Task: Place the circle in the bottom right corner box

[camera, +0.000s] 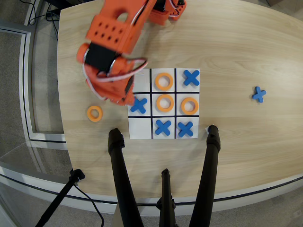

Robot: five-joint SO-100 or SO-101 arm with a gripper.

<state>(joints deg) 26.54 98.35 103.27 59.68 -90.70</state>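
A loose orange circle (pixel 94 113) lies flat on the wooden table, left of the grid board (pixel 140 127). My orange gripper (pixel 120 98) hangs just up and right of that circle, over the board's left edge and apart from the ring. Its jaws face down, so their gap is hidden. The arm covers only the left part of the board's upper-left corner box (pixel 142 81), which looks blank where it shows. Three more orange rings (pixel 164 81) sit in board cells.
Several blue crosses (pixel 138 105) fill other cells, and the lower-left cell is blank. One blue cross (pixel 258 94) lies far right on the table. Black tripod legs (pixel 118 156) rise in front of the board. The table edge runs close on the left.
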